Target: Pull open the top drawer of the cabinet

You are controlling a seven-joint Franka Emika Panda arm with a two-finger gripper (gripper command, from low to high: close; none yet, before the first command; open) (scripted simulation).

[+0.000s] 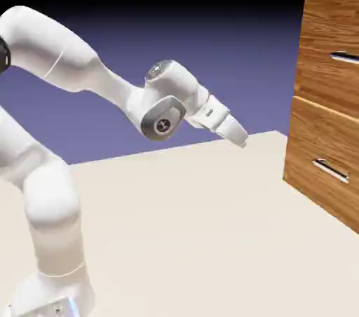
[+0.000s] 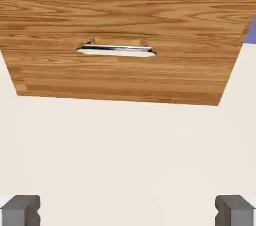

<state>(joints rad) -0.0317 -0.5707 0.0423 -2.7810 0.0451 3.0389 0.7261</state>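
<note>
Top drawer (image 1: pixel 329 52) shut, well apart from open claw (image 1: pixel 240 139)

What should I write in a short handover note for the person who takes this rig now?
Pincer: open, empty, in the air above the table, well short of the cabinet.
Top drawer: looks shut; its silver handle untouched.
The hand view shows only one handle; it is probably the lower drawer's.
Done: nothing yet.
Left: reach the top handle, grip it, pull the drawer open.
</note>
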